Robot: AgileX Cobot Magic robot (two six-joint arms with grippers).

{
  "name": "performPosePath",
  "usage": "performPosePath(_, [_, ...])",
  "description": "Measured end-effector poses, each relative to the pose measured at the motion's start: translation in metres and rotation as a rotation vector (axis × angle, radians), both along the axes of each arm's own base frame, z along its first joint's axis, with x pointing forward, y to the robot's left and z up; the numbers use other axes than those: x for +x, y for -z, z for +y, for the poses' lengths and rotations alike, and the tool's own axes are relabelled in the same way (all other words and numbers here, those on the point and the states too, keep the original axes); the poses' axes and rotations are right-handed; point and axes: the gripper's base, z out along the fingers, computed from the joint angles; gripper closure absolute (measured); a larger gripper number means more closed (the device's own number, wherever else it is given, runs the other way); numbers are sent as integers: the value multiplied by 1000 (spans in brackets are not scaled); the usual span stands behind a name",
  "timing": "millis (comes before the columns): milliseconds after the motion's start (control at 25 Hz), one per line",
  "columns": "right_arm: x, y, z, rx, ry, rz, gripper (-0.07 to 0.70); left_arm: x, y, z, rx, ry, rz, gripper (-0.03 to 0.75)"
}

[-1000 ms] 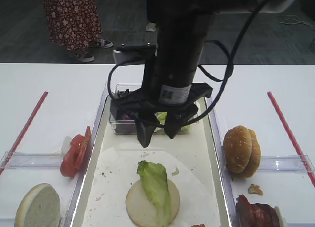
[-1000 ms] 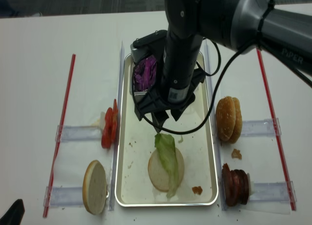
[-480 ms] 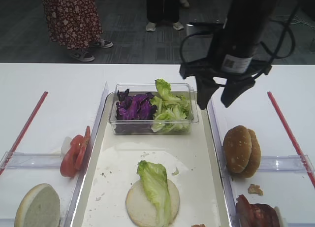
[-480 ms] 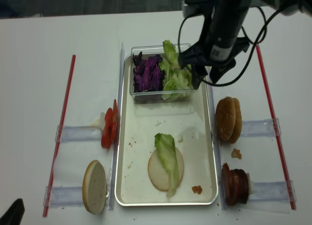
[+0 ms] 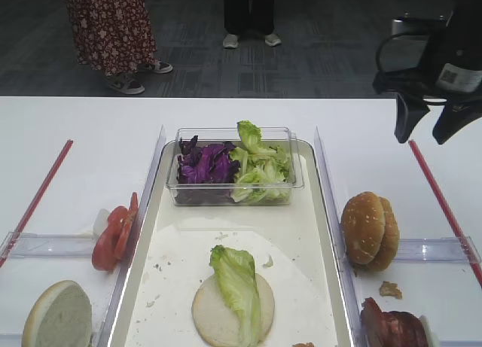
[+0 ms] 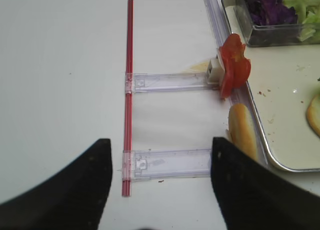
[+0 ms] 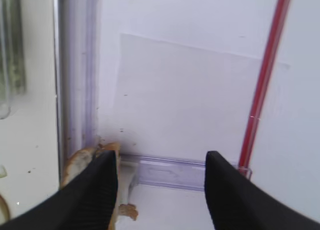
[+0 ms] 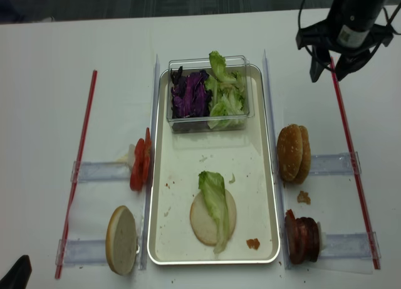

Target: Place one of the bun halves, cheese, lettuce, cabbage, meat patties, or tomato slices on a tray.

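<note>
While my right gripper (image 8: pixel 337 68) hangs above the white table at its far right side, beyond the red strip (image 8: pixel 349 152), its dark jaws stand partly apart with nothing between them; the right wrist view shows a clear plastic holder and a bun's edge below the gap. My left gripper (image 6: pixel 159 182) hangs above the near left corner, its two fingers (image 6: pixel 75 190) spread wide and empty too.

On the long silver-rimmed tray with its white paper liner (image 8: pixel 182 170), a pale cream bun half (image 8: pixel 205 222) lies cut face up toward the near end, and a long light-green ruffled lettuce leaf (image 8: pixel 215 198) is draped across it, so that layer looks settled. At the far end of the tray stands a small clear plastic tub (image 8: pixel 208 93), holding deep-purple cabbage pieces (image 8: pixel 190 94) on its left and more green leaves on its right, kept together there so I can pick from above.

Everything else waits off the tray in clear plastic holders. Red tomato slices (image 8: pixel 140 164) stand on edge just left of the tray, with another bun half (image 8: pixel 121 239) nearer. To the right, golden-brown domed buns (image 8: pixel 293 153) stand on edge, and dark reddish-brown glossy meat patties (image 8: pixel 302 239) are stacked the same way nearer. I judge the upright stacking is meant to give my jaws an edge to close on. The buns and patties are the nearest pieces to my right side.
</note>
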Motion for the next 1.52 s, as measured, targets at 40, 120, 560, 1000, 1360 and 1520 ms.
performPosePath(40, [1,0,-6,-5,14,0,215,0,0,0,0,0,0,303])
performPosePath(120, [1,0,-18,-18,38,-1,215,0,0,0,0,0,0,303])
performPosePath(560, [2,1,-45,-57,89,-2,215,0,0,0,0,0,0,304])
performPosePath(1000, [-18,6,-45,-59,71,40,215,0,0,0,0,0,0,304])
performPosePath(1360, [-94,-5,-42,-61,67,66,215,0,0,0,0,0,0,304])
performPosePath(1520, [-136,-5,-41,-61,67,74,215,0,0,0,0,0,0,303])
